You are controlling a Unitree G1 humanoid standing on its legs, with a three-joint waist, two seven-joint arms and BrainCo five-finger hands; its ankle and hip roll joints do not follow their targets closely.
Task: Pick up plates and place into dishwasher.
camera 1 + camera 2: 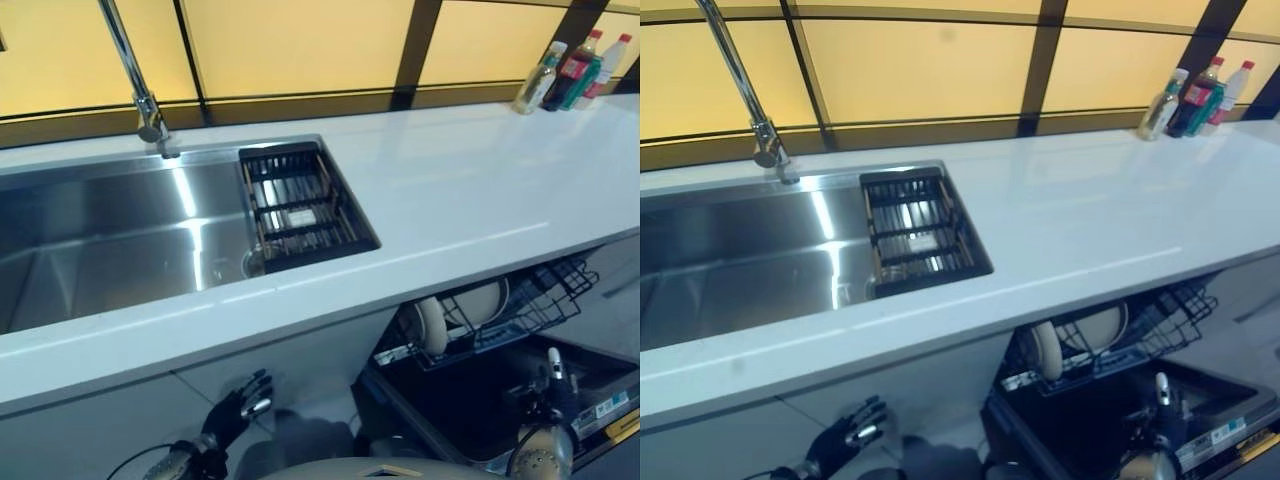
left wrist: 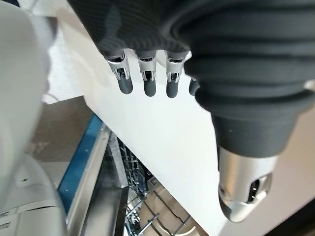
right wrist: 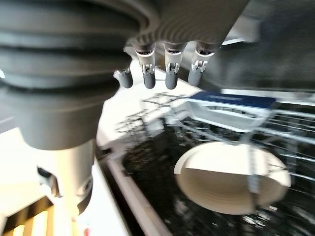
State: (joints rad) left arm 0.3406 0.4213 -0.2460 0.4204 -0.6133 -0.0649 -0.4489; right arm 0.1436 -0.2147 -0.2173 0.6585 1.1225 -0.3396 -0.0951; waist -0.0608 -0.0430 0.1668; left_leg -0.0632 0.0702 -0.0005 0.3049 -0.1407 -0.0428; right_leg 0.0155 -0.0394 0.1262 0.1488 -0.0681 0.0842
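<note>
Below the bench (image 1: 470, 190) edge, just ahead of the right hand (image 1: 553, 378): a pulled-out dishwasher rack (image 1: 520, 305) is recorded, with pale plates (image 1: 478, 303) stood on edge in it. The right hand is held low over the open dishwasher door (image 1: 480, 395), fingers loosely extended and apart, nothing gripped. The left hand (image 1: 240, 405) is held low before the cabinet front, well apart from the rack, fingers relaxed and empty.

Risks, as judged: no plate is seen on the bench or in the sink (image 1: 110, 240), so a reach may be made at nothing. A rising right hand could be caught on the rack wires or knock a stood plate over.

View differences: a plate (image 3: 231, 179) face is shown close in the right wrist view; bottles (image 1: 575, 70) and faucet (image 1: 135, 85) are shown by the eye views. The rack wires are seen from the left side in the left wrist view.
</note>
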